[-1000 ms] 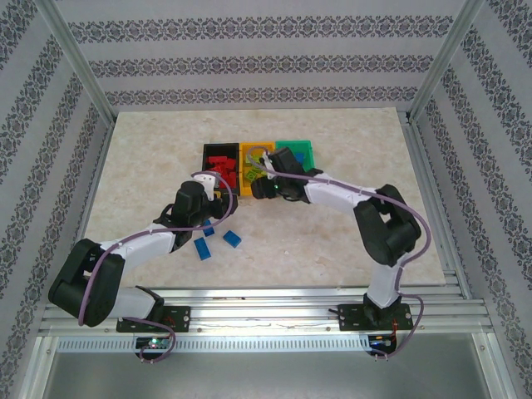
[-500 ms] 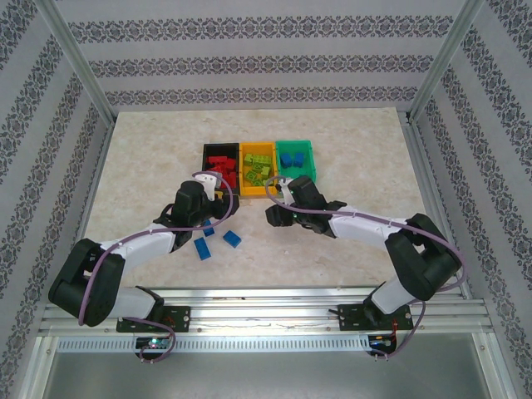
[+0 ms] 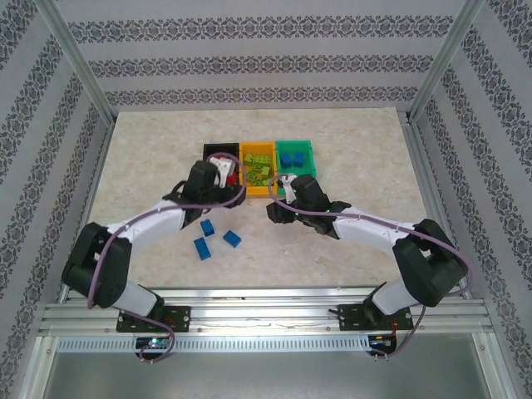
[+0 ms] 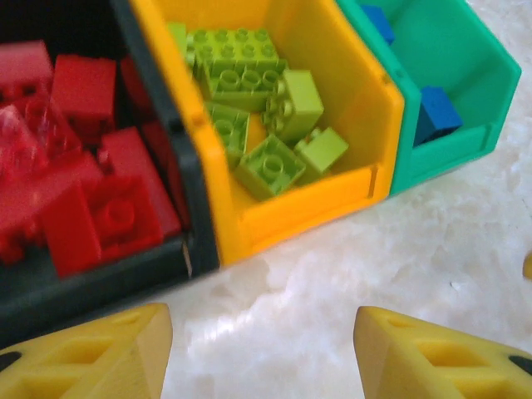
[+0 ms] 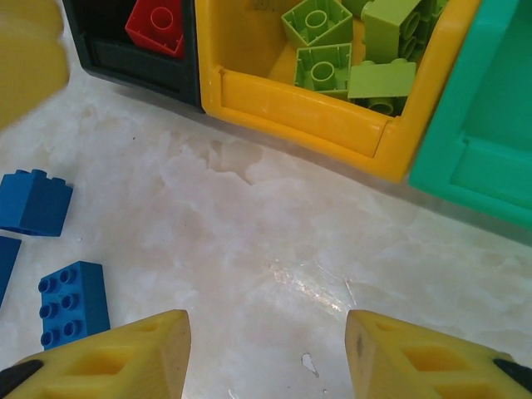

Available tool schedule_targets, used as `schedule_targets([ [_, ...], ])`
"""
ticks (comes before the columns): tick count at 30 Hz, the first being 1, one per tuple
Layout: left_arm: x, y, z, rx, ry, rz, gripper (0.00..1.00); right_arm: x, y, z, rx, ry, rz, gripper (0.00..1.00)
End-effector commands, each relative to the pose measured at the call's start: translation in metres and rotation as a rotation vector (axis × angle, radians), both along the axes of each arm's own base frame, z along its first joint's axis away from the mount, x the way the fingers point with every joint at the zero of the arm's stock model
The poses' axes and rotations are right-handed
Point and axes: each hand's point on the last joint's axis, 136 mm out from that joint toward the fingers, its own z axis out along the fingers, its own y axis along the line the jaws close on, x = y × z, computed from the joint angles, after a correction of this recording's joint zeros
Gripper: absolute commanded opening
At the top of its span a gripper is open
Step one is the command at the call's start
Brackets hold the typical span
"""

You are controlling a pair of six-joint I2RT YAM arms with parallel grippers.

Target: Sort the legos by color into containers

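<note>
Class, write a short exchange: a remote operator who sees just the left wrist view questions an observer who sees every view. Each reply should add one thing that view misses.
Operator: Is anything left to sort?
Observer: Yes, three blue bricks lie loose on the table.
Operator: What is the other arm doing?
Observer: The right gripper hangs over bare table just in front of the orange-yellow bin, jaws apart with nothing between them.
</note>
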Motion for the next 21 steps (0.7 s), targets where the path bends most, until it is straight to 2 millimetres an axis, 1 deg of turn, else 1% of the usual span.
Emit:
schedule_targets([
  [1, -0.025, 0.007, -0.026, 0.156, 0.168, -0.087, 0.60, 0.006, -0.007, 0.005, -0.002, -0.027, -0.027, 0.53],
  [5, -0.034, -0.019, -0.037, 0.061, 0.285, -0.178, 0.60, 0.010, -0.011, 0.003, -0.008, -0.031, -0.045, 0.53],
  [8, -0.039, -0.028, -0.048, 0.078, 0.370, -0.208, 0.60, 0.012, -0.014, -0.002, -0.018, -0.012, -0.056, 0.54],
  [11, -0.048, -0.034, -0.047, 0.106, 0.409, -0.240, 0.59, 0.013, -0.015, 0.000, -0.008, -0.022, -0.064, 0.54],
  [13, -0.055, -0.031, -0.042, 0.152, 0.461, -0.269, 0.59, 0.014, -0.017, -0.002, -0.016, -0.019, -0.070, 0.54],
  [15, -0.060, -0.026, -0.038, 0.198, 0.476, -0.254, 0.59, 0.015, -0.019, -0.003, -0.021, -0.015, -0.073, 0.54],
  [18, -0.067, -0.029, -0.031, 0.207, 0.478, -0.244, 0.60, 0.016, -0.020, -0.001, -0.024, -0.031, -0.082, 0.54],
  [21, -0.076, -0.023, -0.038, 0.256, 0.517, -0.218, 0.61, 0.018, -0.022, -0.002, -0.042, -0.028, -0.082, 0.54],
])
